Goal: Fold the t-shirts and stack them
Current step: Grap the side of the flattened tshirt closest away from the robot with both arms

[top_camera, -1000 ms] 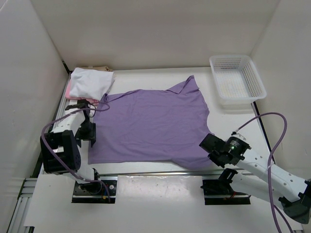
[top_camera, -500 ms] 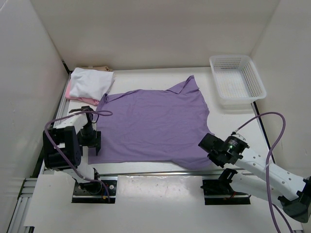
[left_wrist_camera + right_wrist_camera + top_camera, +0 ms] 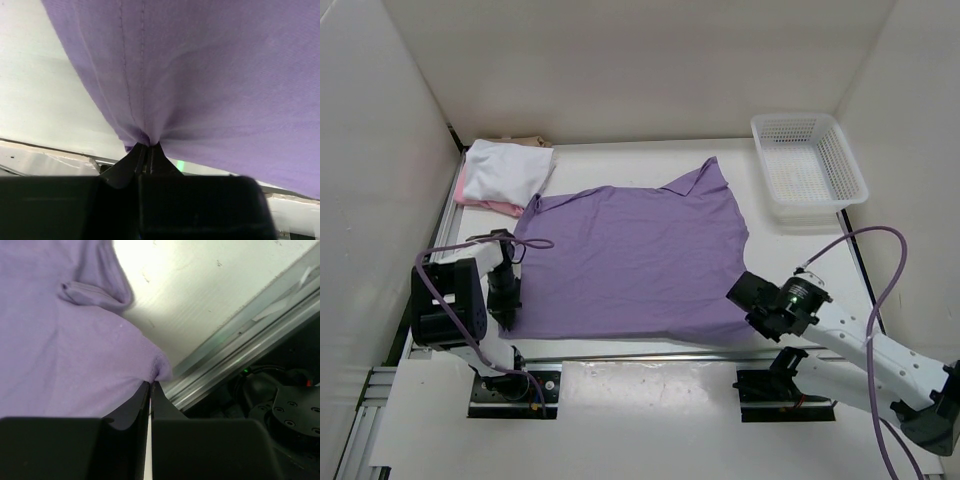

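Note:
A lavender purple t-shirt (image 3: 630, 260) lies spread flat across the middle of the table. My left gripper (image 3: 507, 312) is shut on its near left hem corner; in the left wrist view the purple cloth (image 3: 200, 75) bunches into the closed tips of that gripper (image 3: 147, 146). At the near right corner my right gripper (image 3: 752, 300) is shut on the hem, where the cloth (image 3: 65, 355) puckers at that gripper's tips (image 3: 151, 383). At the back left sits a folded stack: a white t-shirt (image 3: 507, 167) over a pink one (image 3: 490, 205), with a tan-beige one (image 3: 525, 141) peeking out behind.
A white plastic mesh basket (image 3: 808, 170) stands at the back right. White walls enclose the table on three sides. A metal rail (image 3: 640, 352) runs along the near edge, with the arm bases below it.
My left gripper moved toward the near edge along the shirt's left side and closed on the hem corner. The right gripper kept its grip and barely moved.

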Robot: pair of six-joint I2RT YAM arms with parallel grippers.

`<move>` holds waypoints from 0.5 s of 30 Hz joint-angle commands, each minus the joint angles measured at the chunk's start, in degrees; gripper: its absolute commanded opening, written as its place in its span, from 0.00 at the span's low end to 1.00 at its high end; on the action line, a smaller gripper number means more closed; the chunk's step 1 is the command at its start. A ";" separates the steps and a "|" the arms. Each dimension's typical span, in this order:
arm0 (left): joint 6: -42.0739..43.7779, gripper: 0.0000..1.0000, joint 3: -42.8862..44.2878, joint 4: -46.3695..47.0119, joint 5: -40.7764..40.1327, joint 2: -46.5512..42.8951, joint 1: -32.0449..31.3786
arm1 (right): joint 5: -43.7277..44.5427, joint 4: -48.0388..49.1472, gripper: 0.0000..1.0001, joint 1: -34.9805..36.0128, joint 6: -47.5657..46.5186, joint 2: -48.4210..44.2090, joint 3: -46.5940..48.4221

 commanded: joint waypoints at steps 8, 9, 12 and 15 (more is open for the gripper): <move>-0.05 0.10 12.73 -5.71 0.88 -4.13 -0.79 | 18.47 -0.41 0.00 -2.25 -10.17 3.76 13.01; -0.05 0.10 14.68 -6.59 0.88 -2.30 -0.79 | 19.62 1.17 0.00 -3.66 -12.81 5.01 13.90; -0.05 0.10 22.33 -9.84 0.88 3.31 -1.32 | 18.50 12.32 0.00 -11.65 -25.52 9.23 15.22; -0.05 0.10 28.58 -11.08 1.41 9.12 -1.32 | 13.32 24.63 0.00 -19.56 -36.19 12.83 15.22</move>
